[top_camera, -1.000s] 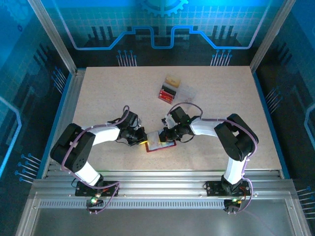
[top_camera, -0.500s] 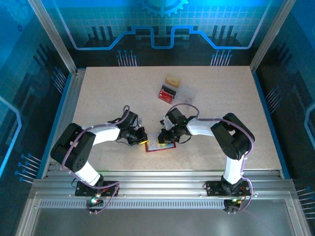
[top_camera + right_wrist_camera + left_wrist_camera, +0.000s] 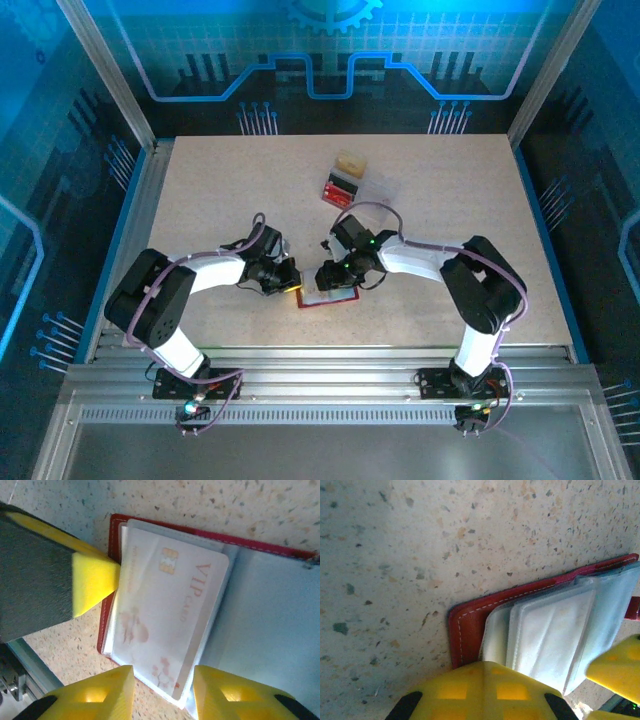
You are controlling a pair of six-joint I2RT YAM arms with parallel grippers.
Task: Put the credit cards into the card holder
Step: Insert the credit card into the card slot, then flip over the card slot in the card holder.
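The card holder point(image 3: 335, 298) lies open on the table between both grippers, red leather with clear sleeves point(image 3: 270, 625). A pale credit card point(image 3: 167, 605) printed "VIP card" lies flat on its left half, part way into a sleeve. My right gripper point(image 3: 162, 692) stands open just off the card's near end, one finger to each side, touching nothing. My left gripper point(image 3: 487, 672) is shut, its tips pressed on the holder's corner point(image 3: 465, 630) over the pale sleeves point(image 3: 550, 630). That gripper's yellow fingertip point(image 3: 92, 582) meets the holder's left edge in the right wrist view.
A clear plastic box point(image 3: 347, 186) with dark red pieces and a tan block point(image 3: 350, 163) stands further back on the table. The metal rail point(image 3: 320, 370) of the near table edge runs close in front of the holder.
My right gripper has opened and let go of the card, which now lies on the holder. That arm turned slightly. The left gripper stayed shut in place.
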